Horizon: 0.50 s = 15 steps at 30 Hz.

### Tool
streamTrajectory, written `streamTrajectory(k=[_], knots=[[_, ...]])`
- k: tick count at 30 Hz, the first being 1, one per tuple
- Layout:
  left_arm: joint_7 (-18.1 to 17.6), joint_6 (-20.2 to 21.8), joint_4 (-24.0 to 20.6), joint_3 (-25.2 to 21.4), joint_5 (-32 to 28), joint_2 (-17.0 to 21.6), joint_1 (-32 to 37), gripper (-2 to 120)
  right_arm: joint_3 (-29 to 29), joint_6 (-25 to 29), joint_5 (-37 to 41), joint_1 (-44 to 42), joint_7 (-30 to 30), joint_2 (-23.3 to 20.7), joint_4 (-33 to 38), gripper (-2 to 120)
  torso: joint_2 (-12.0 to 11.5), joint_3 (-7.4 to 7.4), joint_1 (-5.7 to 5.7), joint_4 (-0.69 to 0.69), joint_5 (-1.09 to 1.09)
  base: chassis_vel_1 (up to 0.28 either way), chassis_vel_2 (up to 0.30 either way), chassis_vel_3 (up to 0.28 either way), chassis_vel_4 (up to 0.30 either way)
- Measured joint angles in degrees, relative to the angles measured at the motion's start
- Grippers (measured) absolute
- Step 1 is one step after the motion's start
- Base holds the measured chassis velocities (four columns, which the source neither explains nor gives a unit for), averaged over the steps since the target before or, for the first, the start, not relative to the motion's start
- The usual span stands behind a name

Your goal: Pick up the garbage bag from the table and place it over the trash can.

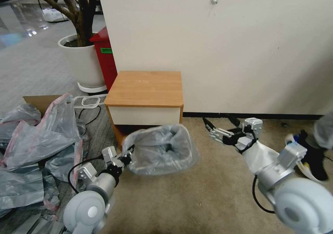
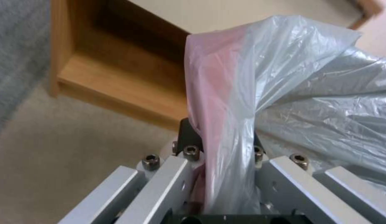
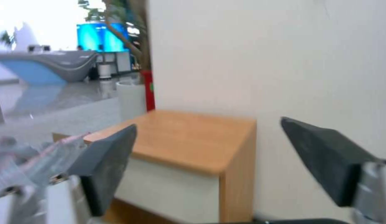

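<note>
**Bag held in front of nightstand**

Table point(image 1: 144, 88): surface bare. Garbage bag point(image 1: 161, 150) hangs open, near side of table. Left gripper point(image 2: 224, 146) fingers clamp its pink rim, per left wrist view. Right gripper point(image 1: 216, 128), right of bag: fingers spread apart, holding nothing.

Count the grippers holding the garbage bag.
1: the left gripper is shut on the garbage bag by its rim, before the table. The right gripper hangs open, apart.

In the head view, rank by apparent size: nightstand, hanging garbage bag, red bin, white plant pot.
1. Nightstand
2. Hanging garbage bag, though nearer the camera
3. Plant pot
4. Red bin, partly hidden

The left gripper grips the bag.
</note>
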Motion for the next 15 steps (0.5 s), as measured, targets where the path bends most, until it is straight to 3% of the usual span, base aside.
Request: streamTrajectory(k=[2, 4, 7, 8, 10, 12, 14, 15], knots=[[0.0, 1.3, -1.1, 0.9, 2.7, 0.3, 0.4, 5, -3.4, 1.4, -6.5, 1.7, -1.4, -1.7, -0.3, 78, 0.0, 0.00, 0.00, 0.00, 0.00, 0.000, 0.000, 0.000, 0.000], [0.0, 1.4, -1.3, 1.1, 3.2, 0.3, 0.5, 5, -4.3, 1.3, -7.4, 2.2, -1.5, -2.2, -0.4, 76, 0.0, 0.00, 0.00, 0.00, 0.00, 0.000, 0.000, 0.000, 0.000], [0.2, 1.7, -2.2, 2.0, 7.8, 0.2, 1.1, 5, -10.3, -1.7, -12.7, 5.7, -1.8, -5.2, -1.0, 60, 0.0, 0.00, 0.00, 0.00, 0.00, 0.000, 0.000, 0.000, 0.000], [0.2, 1.7, -2.2, 2.0, 7.8, 0.2, 1.1, 5, -10.3, -1.7, -12.7, 5.7, -1.8, -5.2, -1.0, 60, 0.0, 0.00, 0.00, 0.00, 0.00, 0.000, 0.000, 0.000, 0.000], [0.4, 1.7, -2.3, 2.5, 10.3, 0.0, 1.5, 5, -13.4, -4.2, -14.8, 7.9, -1.9, -6.6, -1.5, 54, 0.0, 0.00, 0.00, 0.01, 0.00, 0.000, 0.000, 0.000, 0.000], [0.8, 1.6, -2.4, 3.3, 15.8, -0.5, 2.0, 5, -18.5, -10.4, -16.3, 11.5, -2.0, -9.2, -1.8, 42, 0.0, 0.00, 0.00, 0.01, 0.01, 0.000, 0.000, 0.000, 0.000], [0.8, 1.6, -2.4, 3.3, 16.2, -0.6, 2.0, 5, -18.9, -10.8, -16.3, 11.8, -2.0, -9.4, -1.8, 41, 0.0, 0.00, 0.00, 0.00, 0.01, 0.000, 0.000, 0.000, 0.000], [0.9, 1.4, -2.4, 3.8, 19.0, -0.8, 2.4, 5, -21.7, -14.7, -15.4, 13.8, -2.4, -11.7, -2.0, 32, 0.0, 0.01, 0.00, 0.01, -0.01, 0.000, 0.000, 0.000, 0.000]])
